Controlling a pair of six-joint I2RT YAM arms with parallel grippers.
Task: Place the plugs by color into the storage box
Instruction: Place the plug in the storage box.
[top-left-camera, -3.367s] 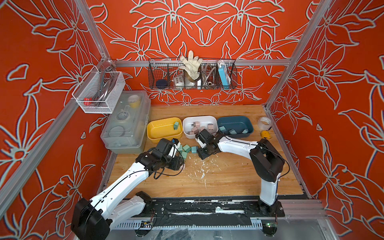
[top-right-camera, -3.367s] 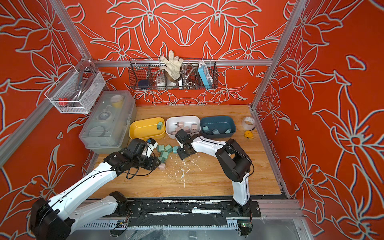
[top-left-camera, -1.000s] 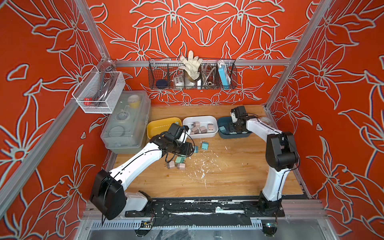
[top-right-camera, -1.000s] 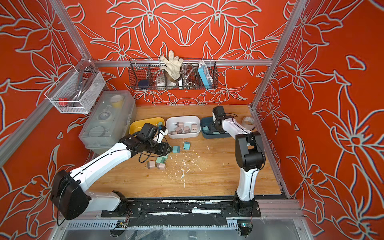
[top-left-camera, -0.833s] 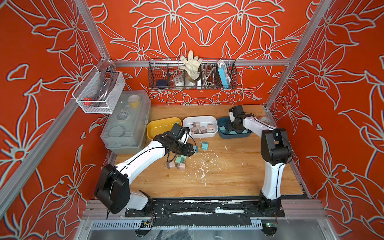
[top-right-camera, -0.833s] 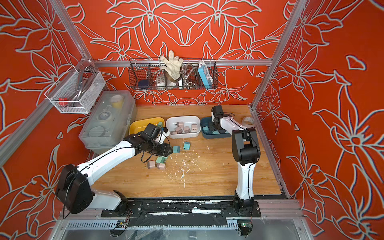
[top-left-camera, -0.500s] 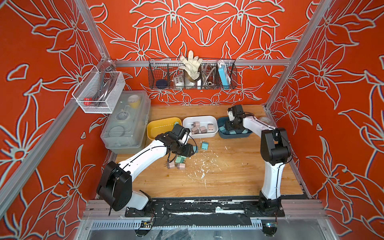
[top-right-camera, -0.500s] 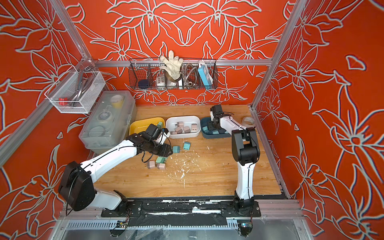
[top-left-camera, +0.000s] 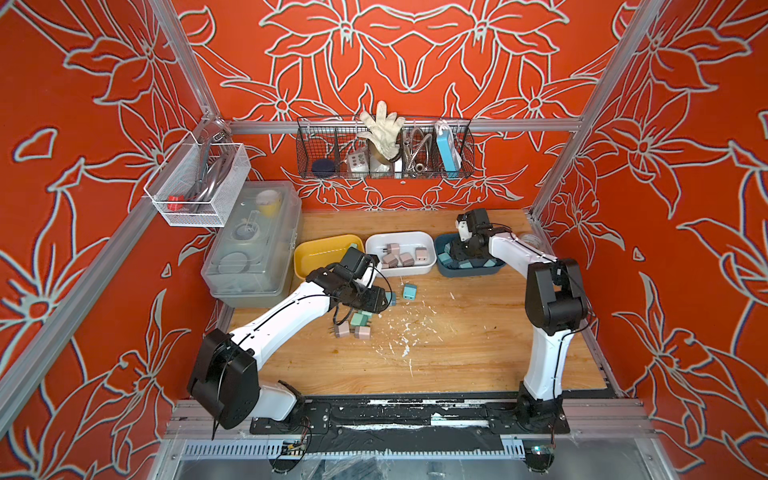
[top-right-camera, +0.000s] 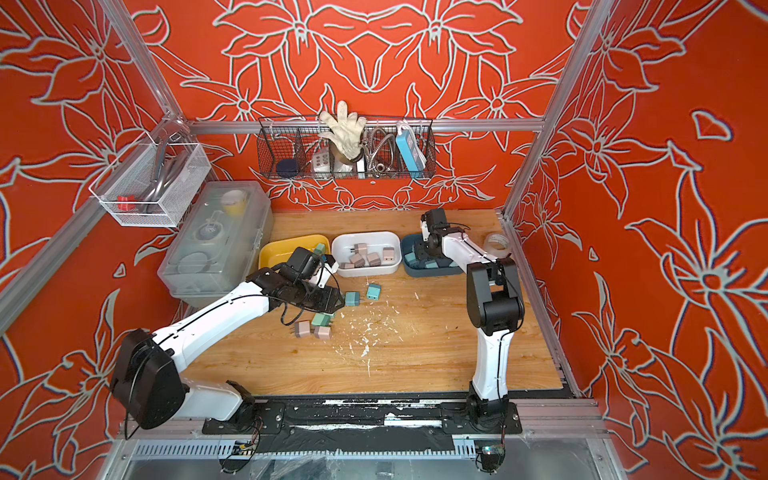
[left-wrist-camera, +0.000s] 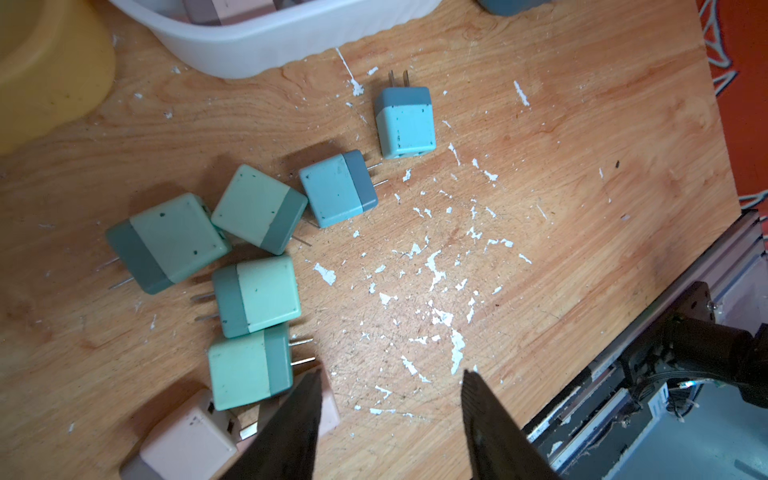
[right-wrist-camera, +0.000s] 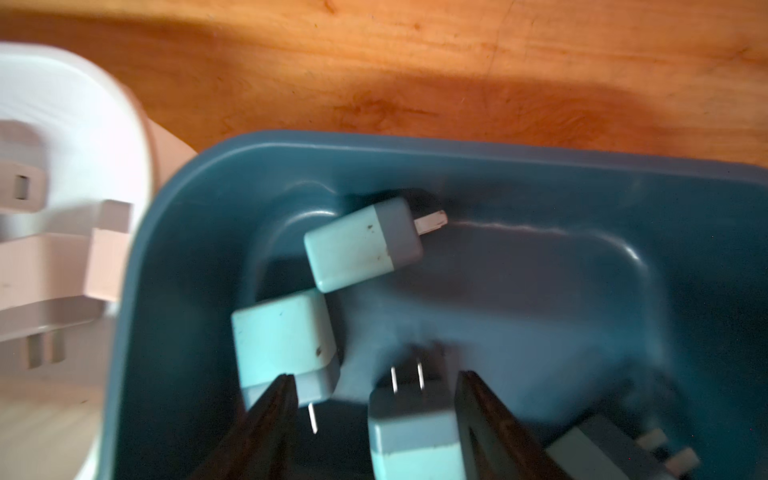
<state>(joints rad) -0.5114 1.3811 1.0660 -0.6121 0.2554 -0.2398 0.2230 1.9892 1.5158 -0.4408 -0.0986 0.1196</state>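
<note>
- The left claw (left-wrist-camera: 390, 374) is hanging spread and empty over the desk (left-wrist-camera: 561, 145). The nearest mint green plug (left-wrist-camera: 249, 370) is lying just outside one finger, its prongs pointing toward the gap.
- The right claw (right-wrist-camera: 376, 374), well apart, is gaping over the blue bin (right-wrist-camera: 199, 178), with a light blue plug (right-wrist-camera: 411, 436) seemingly loose between its fingers.

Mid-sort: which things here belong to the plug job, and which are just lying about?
Job: plugs, yellow bin, white bin, blue bin.
Lying about: clear box, tape roll, wire basket, mesh basket.
</note>
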